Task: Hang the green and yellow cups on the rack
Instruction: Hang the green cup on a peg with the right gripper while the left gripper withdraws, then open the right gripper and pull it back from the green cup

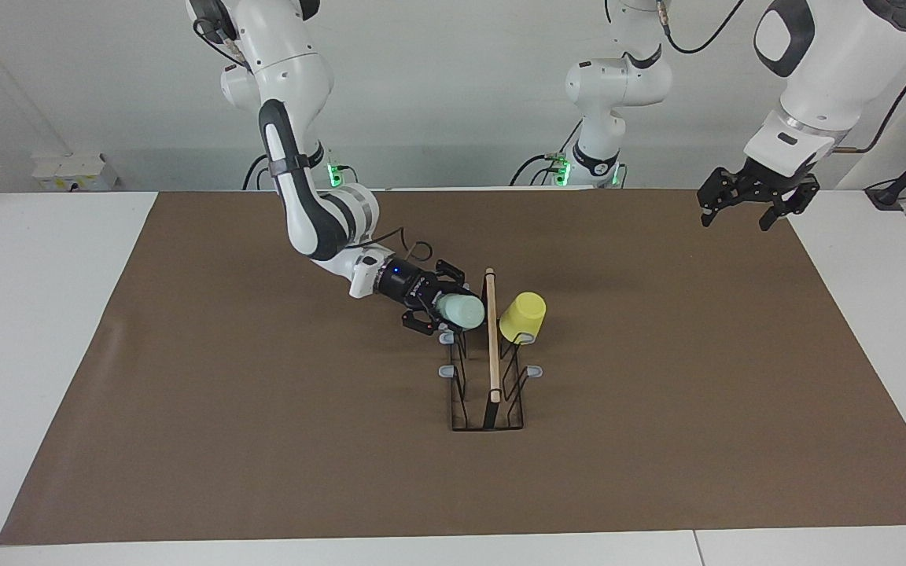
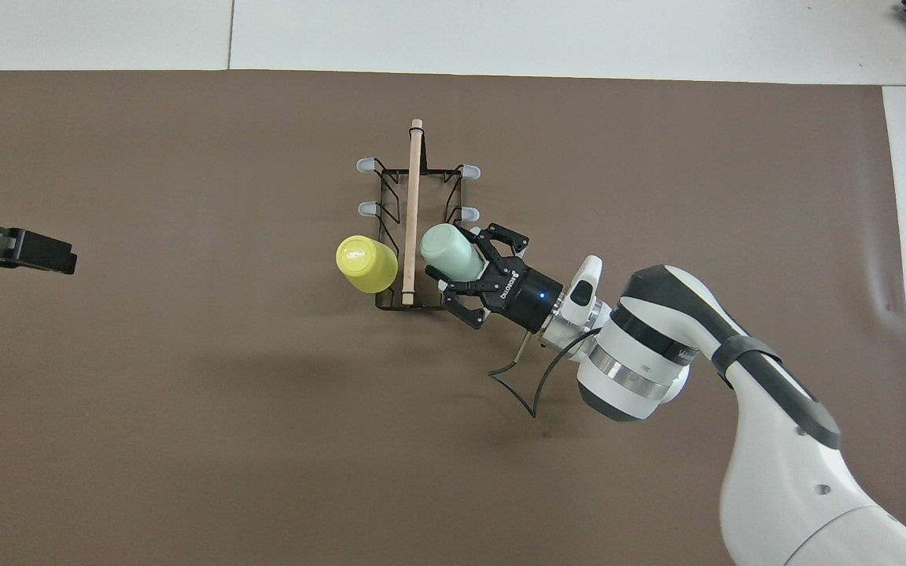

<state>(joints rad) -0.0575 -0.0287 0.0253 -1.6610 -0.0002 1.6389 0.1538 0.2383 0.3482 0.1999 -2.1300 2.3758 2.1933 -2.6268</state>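
The black wire rack (image 1: 487, 393) (image 2: 421, 177) with a wooden rod along its top stands mid-mat. The yellow cup (image 1: 523, 316) (image 2: 366, 263) hangs upside down on the prong nearest the robots, on the left arm's side of the rod. My right gripper (image 1: 443, 303) (image 2: 453, 255) is opening around the mint green cup (image 1: 462, 311) (image 2: 448, 251). The cup is tilted over the prong nearest the robots on the right arm's side, which the cup hides. My left gripper (image 1: 738, 214) (image 2: 28, 251) is open and empty, raised over the mat's edge at the left arm's end; that arm waits.
A brown mat (image 1: 264, 440) covers the white table. Several grey-tipped prongs (image 1: 445, 369) (image 2: 469, 170) of the rack farther from the robots stand bare. A black cable (image 2: 516, 385) loops from the right wrist over the mat.
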